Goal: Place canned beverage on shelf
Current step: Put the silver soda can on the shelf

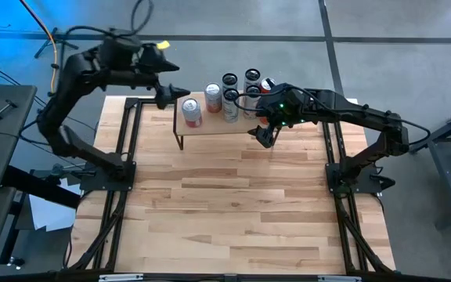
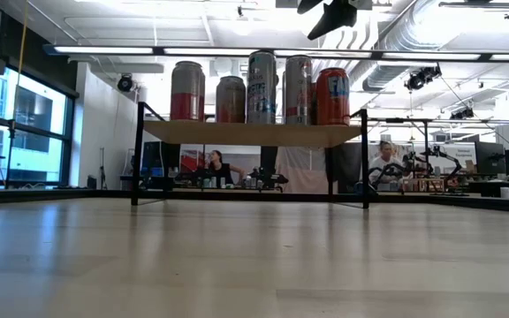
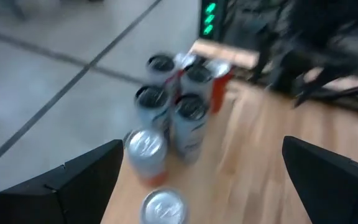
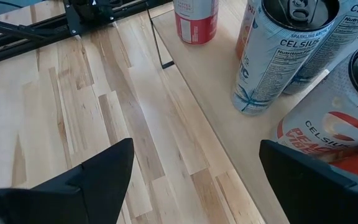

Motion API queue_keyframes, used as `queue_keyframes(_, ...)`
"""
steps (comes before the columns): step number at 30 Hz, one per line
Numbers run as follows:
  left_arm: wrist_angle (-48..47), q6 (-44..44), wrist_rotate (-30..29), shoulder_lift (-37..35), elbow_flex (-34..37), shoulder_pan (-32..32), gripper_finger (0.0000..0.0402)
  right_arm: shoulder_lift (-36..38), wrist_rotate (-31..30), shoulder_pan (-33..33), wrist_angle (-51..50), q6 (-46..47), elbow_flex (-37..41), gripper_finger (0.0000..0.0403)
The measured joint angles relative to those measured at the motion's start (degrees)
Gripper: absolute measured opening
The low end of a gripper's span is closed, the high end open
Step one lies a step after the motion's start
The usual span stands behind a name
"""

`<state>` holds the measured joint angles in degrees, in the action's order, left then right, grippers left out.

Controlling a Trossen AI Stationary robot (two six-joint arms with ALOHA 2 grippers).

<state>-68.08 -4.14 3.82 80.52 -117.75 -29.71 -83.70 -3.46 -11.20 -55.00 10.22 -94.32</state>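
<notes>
Eight cans (image 1: 231, 97) crowd the shelf (image 1: 210, 128), beside the right gripper (image 1: 263, 135), empty and spread

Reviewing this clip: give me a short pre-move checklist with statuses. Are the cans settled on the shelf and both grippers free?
1. Aluminium beverage cans standing upright on the light wood plank shelf with black wire legs: ok.
2. Right gripper empty, fingers apart: ok.
3. Left gripper empty, fingers apart: ok.
4. Right gripper clear of the cans, beside the shelf's front edge: ok.
5. Any can left on the butcher-block wooden table: none visible, ok.
</notes>
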Motion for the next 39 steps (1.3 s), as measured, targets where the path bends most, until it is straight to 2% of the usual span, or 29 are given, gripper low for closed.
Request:
queue_keyframes(3,2.9,-0.5,2.2,-2.3,2.2,0.0,0.04,0.0,0.0,0.0,0.0,0.0,0.0,0.0334)
queue_keyframes(5,4.7,-1.1,2.7,-4.0,6.2,0.0,0.04,0.0,0.0,0.0,0.0,0.0,0.0,0.0334)
queue_keyframes(9,11.7,-0.5,4.4,-8.6,20.1,0.0,0.04,0.0,0.0,0.0,0.0,0.2,0.0,0.0334)
queue_keyframes(14,25.0,2.9,7.6,-16.1,38.7,0.0,0.04,0.0,0.0,0.0,0.0,1.4,0.0,0.0334)
queue_keyframes(21,33.7,5.0,7.7,-24.5,52.8,-1.9,0.04,0.0,0.0,0.0,0.0,2.8,0.0,0.0334)
queue_keyframes(27,39.1,3.4,7.5,-28.2,60.2,-6.1,0.04,0.0,0.0,0.0,0.0,4.1,0.0,0.0334)
queue_keyframes(32,38.2,0.6,7.9,-26.8,62.7,-10.5,0.04,0.0,0.0,0.0,0.0,5.9,0.0,0.0334)
queue_keyframes(39,38.5,-4.0,16.1,-21.9,63.6,-13.8,0.04,0.0,0.0,0.0,0.0,7.0,0.0,0.0334)
